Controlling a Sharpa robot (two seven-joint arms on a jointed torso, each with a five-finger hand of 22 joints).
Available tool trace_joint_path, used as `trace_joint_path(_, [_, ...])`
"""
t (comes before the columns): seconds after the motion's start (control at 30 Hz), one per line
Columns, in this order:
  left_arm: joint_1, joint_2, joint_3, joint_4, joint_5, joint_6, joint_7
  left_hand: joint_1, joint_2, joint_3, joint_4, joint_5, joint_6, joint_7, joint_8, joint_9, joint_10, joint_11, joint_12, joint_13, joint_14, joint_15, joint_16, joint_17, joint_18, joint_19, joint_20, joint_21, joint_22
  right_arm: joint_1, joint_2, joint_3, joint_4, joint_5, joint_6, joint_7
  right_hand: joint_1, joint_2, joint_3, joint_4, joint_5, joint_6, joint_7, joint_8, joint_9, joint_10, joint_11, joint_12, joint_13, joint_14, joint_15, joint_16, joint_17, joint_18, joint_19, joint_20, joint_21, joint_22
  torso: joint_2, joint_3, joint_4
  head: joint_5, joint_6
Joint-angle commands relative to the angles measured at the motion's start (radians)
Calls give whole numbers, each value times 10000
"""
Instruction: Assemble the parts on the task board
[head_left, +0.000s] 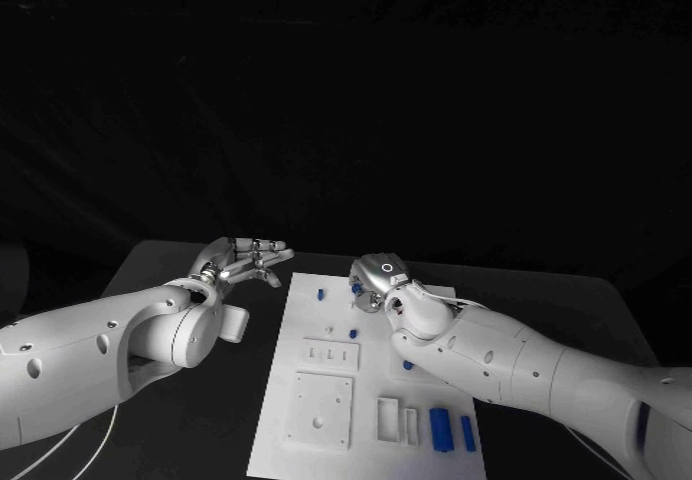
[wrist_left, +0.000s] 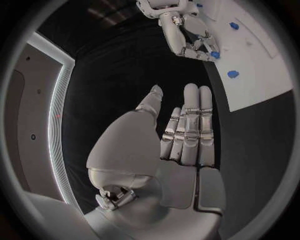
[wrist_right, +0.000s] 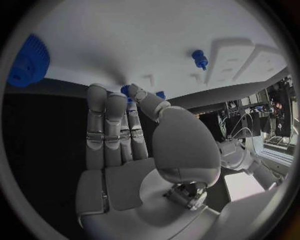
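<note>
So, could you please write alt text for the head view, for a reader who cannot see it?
The right hand reaches over the far end of the white task board, fingers at a small blue part. The left hand hovers with fingers extended over the black table beside the board's left edge, holding nothing. Two blue blocks lie at the board's near right corner.

White task board (head_left: 368, 400), blue parts (head_left: 440, 427), black table (head_left: 202, 420), silver hands
</note>
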Motion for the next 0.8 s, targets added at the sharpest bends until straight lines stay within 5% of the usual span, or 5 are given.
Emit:
trace_joint_path(0.03, [21, 36, 12, 20, -70, 88, 30, 15, -91, -2, 43, 17, 57, -29, 36, 7, -62, 7, 8, 12, -37, -39, 34, -8, 150, -30, -3, 0, 9, 9, 46, 3, -73, -178, -111, -9, -2, 25, 47, -13, 22, 71, -20, 39, -11, 293, -256, 15, 40, -39, -61, 68, -26, 110, 118, -15, -245, 253, 35, -21, 9, -7, 14])
trace_joint_path(0.47, [44, 55, 12, -4, -69, 116, 25, 4, -105, -13, 91, 2, 50, -26, 38, 8, -76, 9, 8, 12, -25, -40, 49, -22, 150, -19, -5, -4, 16, 26, 64, 1, -257, -44, 121, 141, -78, 9, -39, 40, -23, -204, 63, 27, -90, 3, -177, 12, 25, -54, 6, 17, -74, 83, 179, 36, -625, 570, 59, -18, -16, 38, 33])
trace_joint_path(0.6, [52, 64, 12, -14, -69, 113, 22, 11, -122, -8, 106, 3, 8, -22, 35, 5, -94, 14, 8, 12, -16, -37, 58, -22, 150, -19, -4, -9, 16, 35, 79, 0, -296, 282, -222, 316, -323, -533, -32, 29, -96, -1416, 347, 5, -439, -1563, 276, -1, -14, -113, 307, -139, -162, 88, 100, 242, -841, 470, 49, -35, -6, 56, 44])
trace_joint_path(0.7, [56, 64, 12, -30, -69, 107, 20, 12, -133, -1, 120, 3, -19, -5, 35, 5, -106, 28, 8, 12, -20, -24, 58, -24, 151, -15, 0, -9, 17, 39, 51, 0, -250, 474, -642, 423, -141, -1012, -380, -20, -89, -2111, 166, 17, -449, -2671, 504, 7, -15, -181, 422, -353, -295, 251, 86, 369, -1060, 318, 54, -31, 7, 53, 60])
trace_joint_path(0.8, [57, 48, 12, -44, -70, 93, 19, 12, -133, -1, 120, 3, -19, -5, 35, 5, -106, 28, 8, 12, -20, -24, 58, -24, 151, -15, 0, -9, 17, 41, -26, 0, -148, 593, -882, 468, 273, -1088, -1000, 160, -95, -2349, 136, 24, -447, -3196, 638, 8, -13, -92, 514, -520, -434, 427, 219, 513, -1295, 120, 50, -27, 1, 61, 59])
